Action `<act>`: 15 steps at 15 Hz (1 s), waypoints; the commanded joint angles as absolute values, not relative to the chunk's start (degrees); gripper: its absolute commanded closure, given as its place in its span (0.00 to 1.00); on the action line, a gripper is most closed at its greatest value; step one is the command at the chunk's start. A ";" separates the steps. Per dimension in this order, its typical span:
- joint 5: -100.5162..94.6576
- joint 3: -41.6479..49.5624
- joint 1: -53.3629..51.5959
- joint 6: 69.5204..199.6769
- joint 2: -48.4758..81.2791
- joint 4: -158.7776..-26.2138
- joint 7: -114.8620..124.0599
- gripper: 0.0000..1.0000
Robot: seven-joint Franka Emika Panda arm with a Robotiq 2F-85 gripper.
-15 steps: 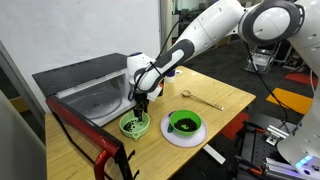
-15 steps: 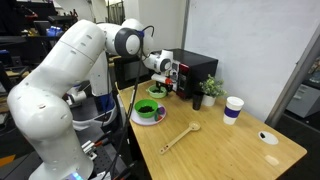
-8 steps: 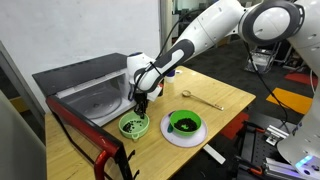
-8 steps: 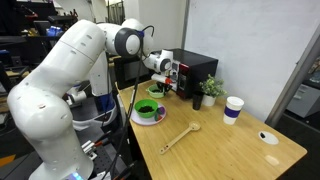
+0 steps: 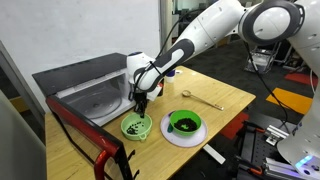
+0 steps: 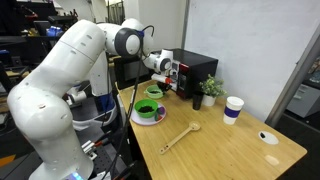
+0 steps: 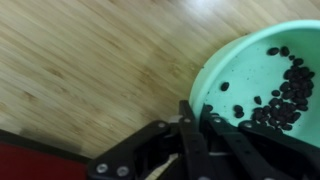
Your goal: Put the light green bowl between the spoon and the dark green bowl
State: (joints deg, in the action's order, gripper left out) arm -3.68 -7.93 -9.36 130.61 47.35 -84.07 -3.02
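- An open microwave with a dull grey inside sits at the left end of the table [image 5: 232,100]. The tabletop is pale wood with fine straight grain.
- The light green bowl [image 5: 135,127] is just beside the microwave's right end, well back from the table's front edge. It is small, round and smooth-walled. In the wrist view the bowl [image 7: 255,70] looks pale mint, with dark oval specks scattered inside.
- The gripper [image 5: 140,108] comes straight down onto the bowl's far rim. In the wrist view the gripper [image 7: 195,118] has its two slim black metal fingers [image 7: 186,125] drawn close together, with the thin rim pinched between them. The bowl still rests on the wood.
- The dark green bowl [image 5: 184,122] is round with a heap of dark beans inside. It stands on a flat white plate [image 5: 170,138], near the light bowl but apart from it.
- The spoon [image 5: 205,99] is thin, pale and straight-handled. It lies flat on the wood beyond the plate.
- A flat white stick [image 5: 214,153] lies below the table, past its front right edge.
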 commanded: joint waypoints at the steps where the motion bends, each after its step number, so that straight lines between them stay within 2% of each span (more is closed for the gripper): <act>1: -3.13 -7.95 -9.40 130.74 48.80 -82.13 -4.88 0.98; 15: -3.99 -8.16 -12.70 129.52 36.25 -93.97 -3.22 0.98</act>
